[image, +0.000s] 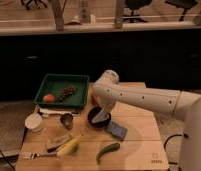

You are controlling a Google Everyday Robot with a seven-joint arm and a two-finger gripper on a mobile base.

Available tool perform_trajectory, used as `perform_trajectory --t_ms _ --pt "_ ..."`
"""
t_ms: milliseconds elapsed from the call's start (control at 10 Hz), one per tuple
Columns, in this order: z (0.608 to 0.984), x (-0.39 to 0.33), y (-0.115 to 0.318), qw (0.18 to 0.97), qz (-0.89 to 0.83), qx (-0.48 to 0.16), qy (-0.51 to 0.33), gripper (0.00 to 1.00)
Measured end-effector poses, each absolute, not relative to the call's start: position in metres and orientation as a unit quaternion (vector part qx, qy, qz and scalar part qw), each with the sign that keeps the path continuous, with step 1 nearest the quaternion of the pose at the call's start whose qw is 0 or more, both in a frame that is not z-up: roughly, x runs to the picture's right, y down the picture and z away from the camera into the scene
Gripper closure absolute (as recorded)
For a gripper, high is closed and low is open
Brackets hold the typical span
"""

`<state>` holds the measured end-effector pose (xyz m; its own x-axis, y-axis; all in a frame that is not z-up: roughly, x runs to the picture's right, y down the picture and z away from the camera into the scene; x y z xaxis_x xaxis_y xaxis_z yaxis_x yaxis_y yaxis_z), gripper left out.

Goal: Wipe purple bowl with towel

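The purple bowl [96,121] sits near the middle of the wooden table [139,145], very dark and round. The towel [100,118], a pale grey-white scrap, hangs from my gripper over the bowl. My white arm reaches in from the right and bends down over the bowl's far side. My gripper [99,111] points down into the bowl, holding the towel, mostly hidden by the wrist.
A dark blue-grey square pad [117,131] lies just right of the bowl. A shiny metal cup [67,120] and a white round cup [33,122] stand to the left. A green tray [79,80] holds food at the back left. A banana [68,147], fork [31,155] and green pepper [108,152] lie in front.
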<state>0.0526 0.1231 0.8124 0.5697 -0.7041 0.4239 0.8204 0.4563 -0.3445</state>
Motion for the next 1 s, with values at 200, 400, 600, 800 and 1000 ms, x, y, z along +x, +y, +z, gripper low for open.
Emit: perform_trajectory --t_ms 200,400,600,800,1000 --pt "0.813 0.046 0.116 0.841 -0.462 -0.26 -0.113 1.0" --pt "0.814 0.03 0.11 0.828 -0.485 -0.254 -0.123 1.0" --pt "0.811 0.003 0.11 0.807 -0.518 -0.244 -0.146 1.0" --pt "0.802 -0.009 0.121 0.788 -0.542 -0.242 -0.163 1.0" --pt "0.792 -0.012 0.138 0.775 -0.557 -0.242 -0.174 1.0"
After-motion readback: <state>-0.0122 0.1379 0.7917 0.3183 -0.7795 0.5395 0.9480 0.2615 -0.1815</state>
